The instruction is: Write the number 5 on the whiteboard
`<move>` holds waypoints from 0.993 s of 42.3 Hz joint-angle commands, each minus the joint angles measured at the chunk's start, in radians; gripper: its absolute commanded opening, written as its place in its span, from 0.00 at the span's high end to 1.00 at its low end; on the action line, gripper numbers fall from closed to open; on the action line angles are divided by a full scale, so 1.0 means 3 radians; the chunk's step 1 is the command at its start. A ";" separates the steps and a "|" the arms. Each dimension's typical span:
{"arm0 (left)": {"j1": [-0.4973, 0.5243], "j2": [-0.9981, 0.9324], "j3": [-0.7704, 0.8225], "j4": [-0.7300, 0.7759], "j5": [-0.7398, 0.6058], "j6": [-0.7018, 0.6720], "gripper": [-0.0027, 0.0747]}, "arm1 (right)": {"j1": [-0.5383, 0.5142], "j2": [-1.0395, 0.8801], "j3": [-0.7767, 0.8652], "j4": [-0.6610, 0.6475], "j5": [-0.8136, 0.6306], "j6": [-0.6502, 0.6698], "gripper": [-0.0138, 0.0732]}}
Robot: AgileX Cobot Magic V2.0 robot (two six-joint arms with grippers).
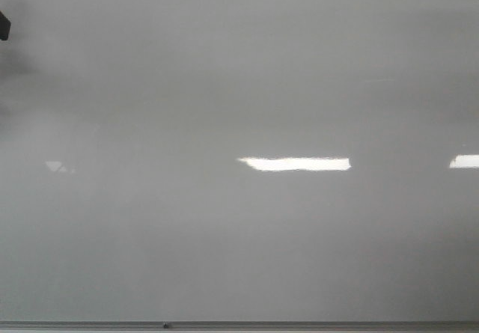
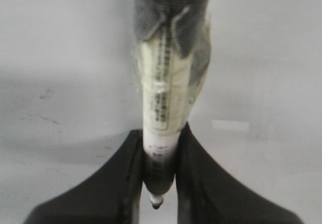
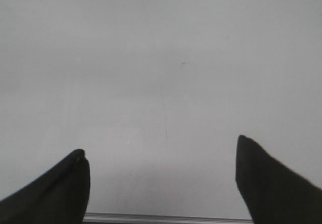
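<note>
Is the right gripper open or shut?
Open. In the right wrist view the right gripper has its fingers far apart, with only bare whiteboard between them.

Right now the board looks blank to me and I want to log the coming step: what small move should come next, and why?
Probably bring the left gripper in toward the whiteboard until the marker tip touches. Its jaws are shut on the marker, no 5 shows anywhere on the board, and only a dark sliver of that arm shows at the front view's left edge. The right gripper is open and empty.

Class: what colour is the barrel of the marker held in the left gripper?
Pale cream marker with a printed label; clearest in the left wrist view.
</note>
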 commanded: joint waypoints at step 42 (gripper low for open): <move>-0.1457 -0.0711 -0.0719 0.0014 0.2607 0.1843 0.99 | 0.0661 0.1002 -0.1151 0.1098 0.1097 -0.2164 0.14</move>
